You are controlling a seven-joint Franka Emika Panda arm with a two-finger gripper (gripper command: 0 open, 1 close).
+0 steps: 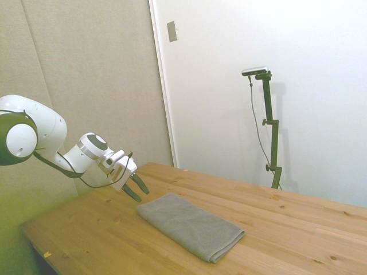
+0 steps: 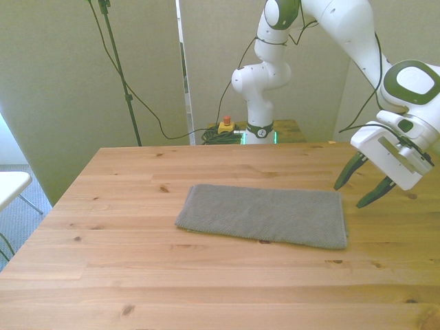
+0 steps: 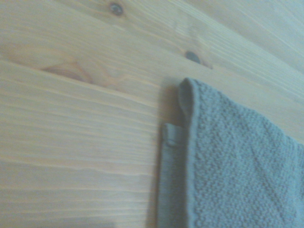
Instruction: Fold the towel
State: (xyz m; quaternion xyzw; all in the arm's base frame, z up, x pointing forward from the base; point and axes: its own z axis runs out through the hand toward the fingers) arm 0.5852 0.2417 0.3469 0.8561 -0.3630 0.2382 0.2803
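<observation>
I am seeing the claw (image 2: 365, 188) hanging in the air, its two dark fingers (image 2: 349, 172) spread well apart and holding nothing, touching nothing. It is hovering above the surface (image 2: 137, 275), tilted with the fingertips pointing down toward the wood, just off one short end of the towel (image 2: 265, 215). In the side view the claw (image 1: 135, 189) is sitting beside the towel's (image 1: 192, 225) end nearer the arm, clear of the cloth.

The towel is lying flat on the surface, a grey-brown terry rectangle already folded in layers, roughly in the middle between the near and far edges. Its long sides are running about parallel to those edges, and one short end is reaching toward the front view's right, under the claw's side.

The wrist view is showing a corner of the towel (image 3: 223, 161) close up: a rounded upper layer with a thinner lower layer peeking out past its edge, resting on bare knotted boards (image 3: 76, 104). That picture is soft in focus.

No containers are showing on the surface.
</observation>
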